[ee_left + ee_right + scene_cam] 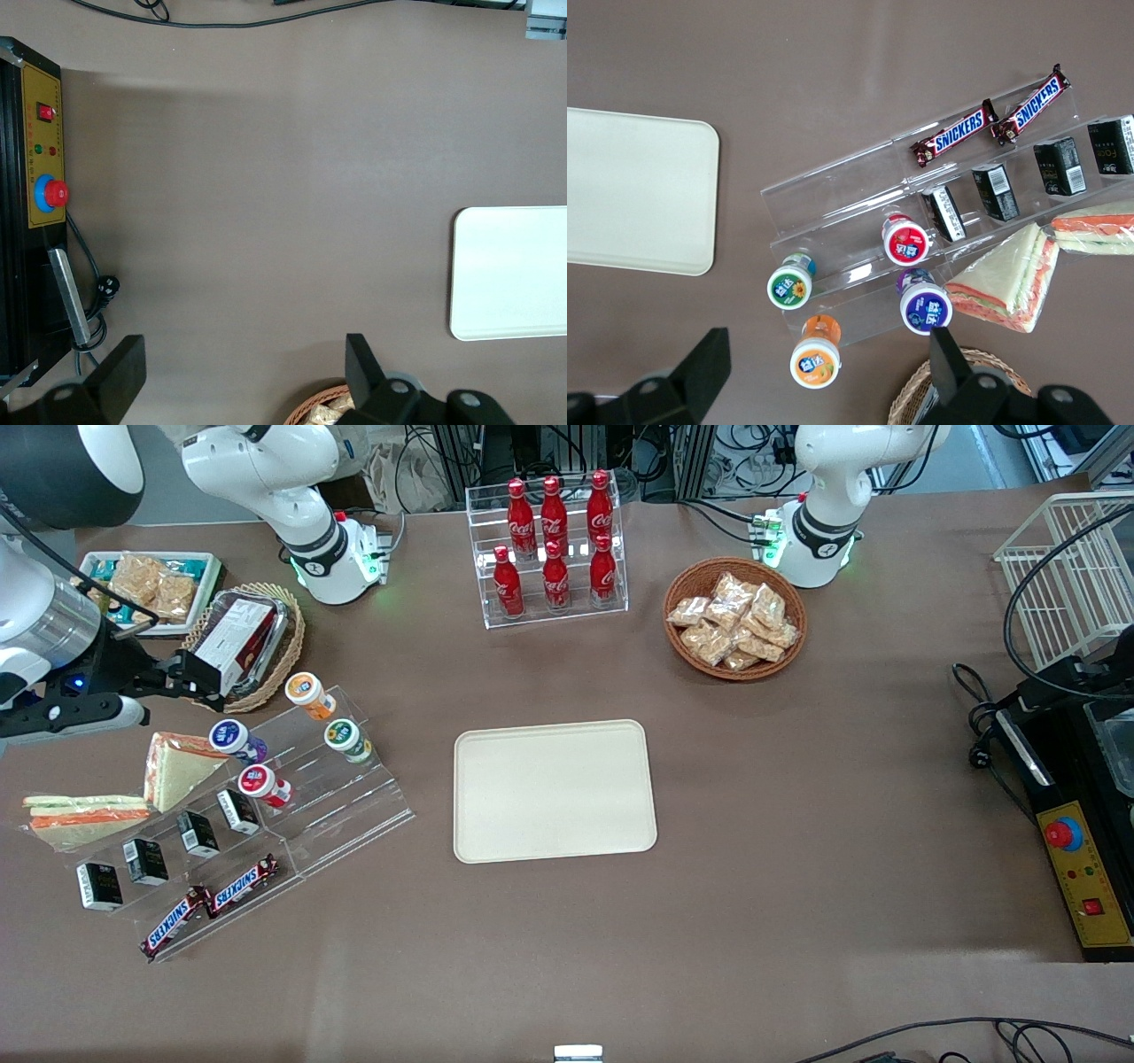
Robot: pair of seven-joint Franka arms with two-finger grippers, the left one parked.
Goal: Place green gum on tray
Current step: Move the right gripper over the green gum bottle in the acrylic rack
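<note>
- Pincer: right arm's gripper, held above the wicker basket at the working arm's end of the table; fingers spread wide, nothing held, as confirmed in the right wrist view.
- Green gum: located on the clear stepped rack, below the pincer and nearer to the front camera than it; seen upright in the wrist view, untouched.
- Orange-lidded bottle: closest neighbour to the pincer, lying between the pincer and the green gum. Risk judged: a descent cut short would be closed on this bottle instead.
- Purple-lidded bottle and red-lidded bottle: set beside the green gum on the same rack. Risk judged: either may be knocked by a wide-spread finger, since the bottles are closely grouped.
- Rack steps: risk judged that a finger may be caught on the clear edges, which are hard to read.
- Tray: well apart from the pincer, toward the table's middle; bare.
- Front view only: most of the basket contents, boxed item, cola bottles, full tray outline.
- Right wrist view only: lid faces seen from directly above, gaps between bottles, finger spread.
- Left wrist view: a part of the tray and a control box; the gum is not shown.
</note>
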